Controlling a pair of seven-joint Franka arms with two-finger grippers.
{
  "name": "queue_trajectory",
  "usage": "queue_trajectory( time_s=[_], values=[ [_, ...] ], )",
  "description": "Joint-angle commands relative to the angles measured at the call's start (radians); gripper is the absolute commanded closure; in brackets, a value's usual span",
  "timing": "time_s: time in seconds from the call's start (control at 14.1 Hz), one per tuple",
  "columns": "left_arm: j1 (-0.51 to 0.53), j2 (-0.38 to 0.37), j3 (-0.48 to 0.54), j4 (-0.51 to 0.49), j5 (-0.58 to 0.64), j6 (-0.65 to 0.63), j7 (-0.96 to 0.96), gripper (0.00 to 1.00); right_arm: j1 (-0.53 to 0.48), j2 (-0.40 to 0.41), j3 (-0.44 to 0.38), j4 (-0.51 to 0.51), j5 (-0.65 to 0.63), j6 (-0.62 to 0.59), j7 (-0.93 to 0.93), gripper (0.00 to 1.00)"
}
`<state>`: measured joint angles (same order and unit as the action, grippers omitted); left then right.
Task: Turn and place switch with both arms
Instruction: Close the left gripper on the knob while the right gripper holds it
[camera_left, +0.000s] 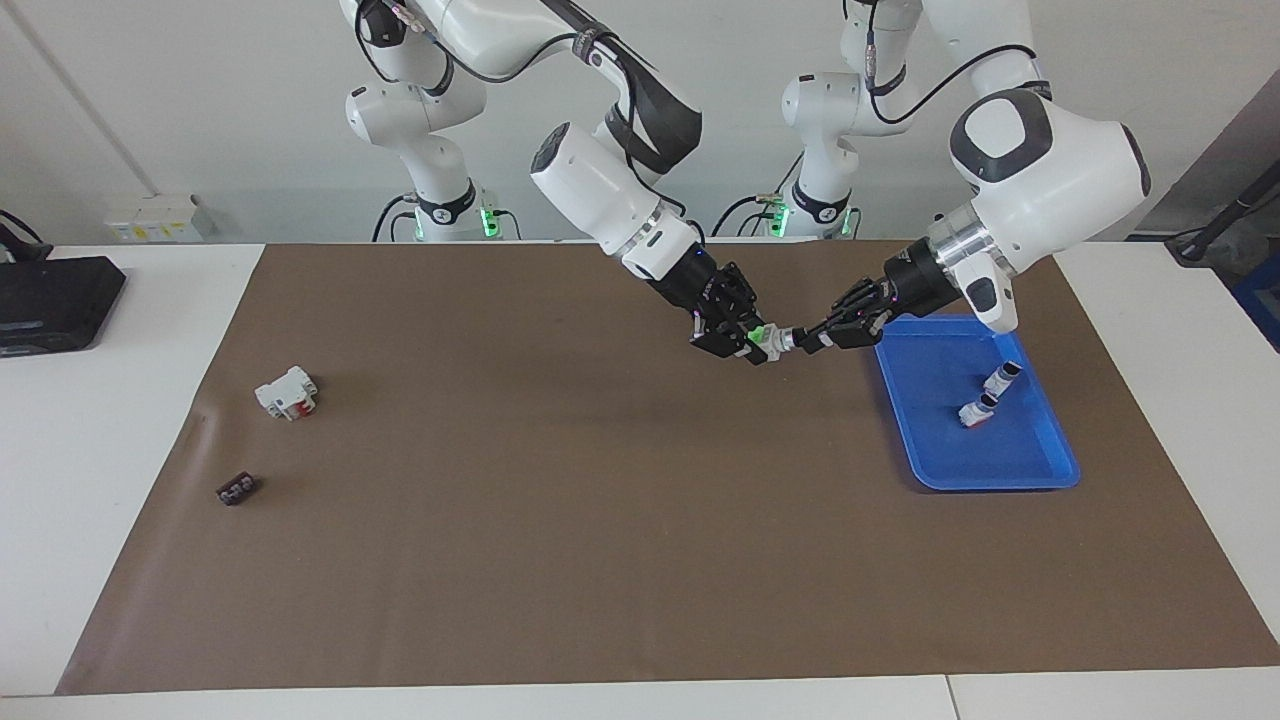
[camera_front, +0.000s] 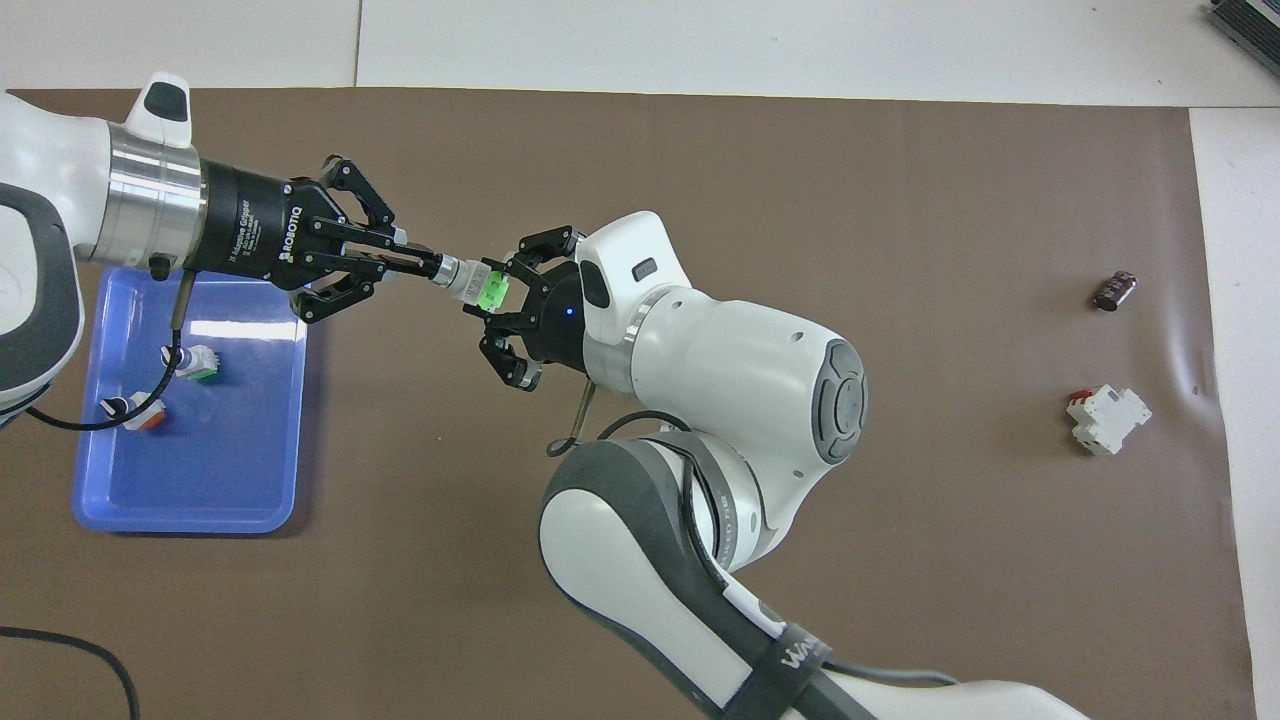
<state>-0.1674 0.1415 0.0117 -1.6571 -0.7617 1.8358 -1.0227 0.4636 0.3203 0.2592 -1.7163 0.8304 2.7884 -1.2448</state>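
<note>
Switch (camera_left: 772, 340), a tiny white-grey block with a bright green face and a round black knob, hangs in the air over the brown paper mat (camera_left: 560, 520), near the blue plastic tray (camera_left: 1062, 470). Right gripper (camera_left: 752, 345) is clamped on its green end; left gripper (camera_left: 806, 341) has its fingertips pinched on the knob end. Two small switches (camera_left: 988, 394) lie in the tray. Toward the right arm's end sit a white block with a red tab (camera_left: 287, 392) and a small dark cylindrical piece (camera_left: 236, 489).
</note>
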Motion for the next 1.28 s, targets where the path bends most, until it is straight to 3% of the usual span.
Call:
queue_trajectory(
  time_s=[0.0,1.21],
  values=[
    [-0.023,-0.011,0.008,0.0,0.056,-0.003,-0.175,1.0,-0.005,-0.02,0.008,-0.011,-0.025,0.002,0.039,1.0],
    [-0.044,-0.013,0.008,-0.007,0.125,0.034,-0.914,1.0,-0.005,-0.02,0.009,-0.011,-0.027,0.002,0.068,1.0]
  ],
)
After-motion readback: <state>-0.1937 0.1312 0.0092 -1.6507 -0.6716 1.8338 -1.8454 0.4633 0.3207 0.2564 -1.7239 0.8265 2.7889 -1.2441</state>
